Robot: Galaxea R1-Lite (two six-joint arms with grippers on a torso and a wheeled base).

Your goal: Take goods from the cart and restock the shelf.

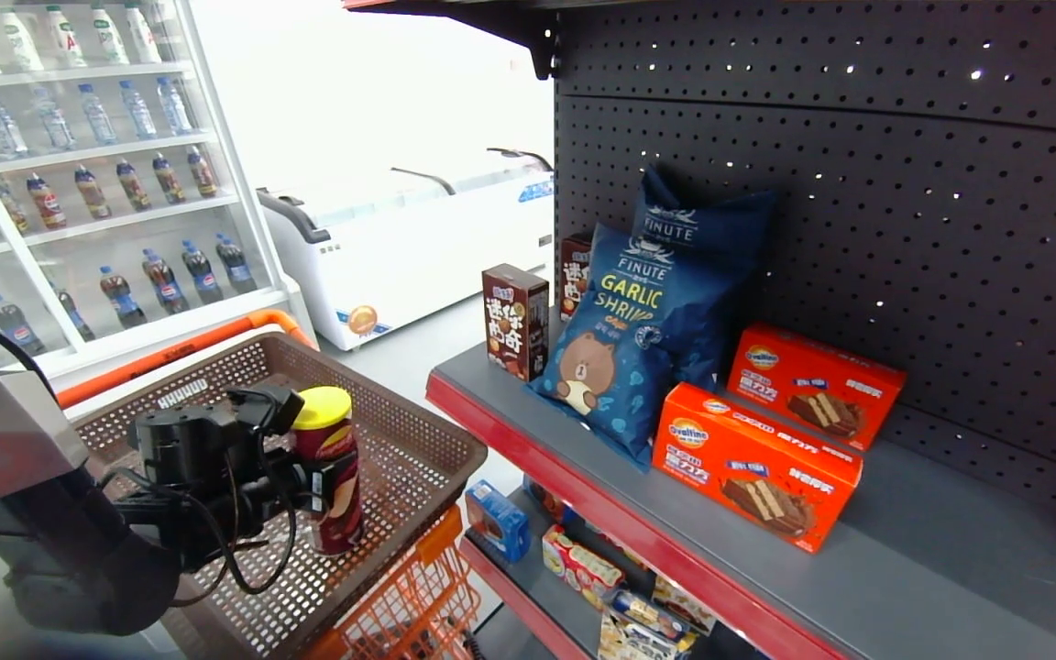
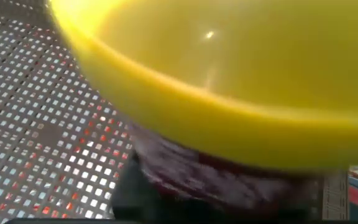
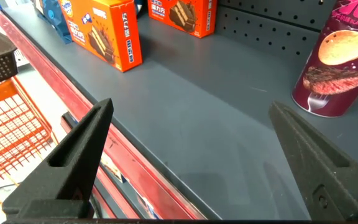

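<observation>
Head view: high vantage, facing forward and down. Cart basket close, at lower left. Shelf runs diagonally across right side, at mid-distance.

Left wrist view: extremely close, looking down past lid of yellow-lidded can onto mesh floor of cart basket. Shares can and cart basket with head view.

Right wrist view: low, just above shelf board by its red front edge, facing along board toward orange boxes and pegboard. Right gripper spread wide in foreground. Shares boxes and front edge with head view.
</observation>
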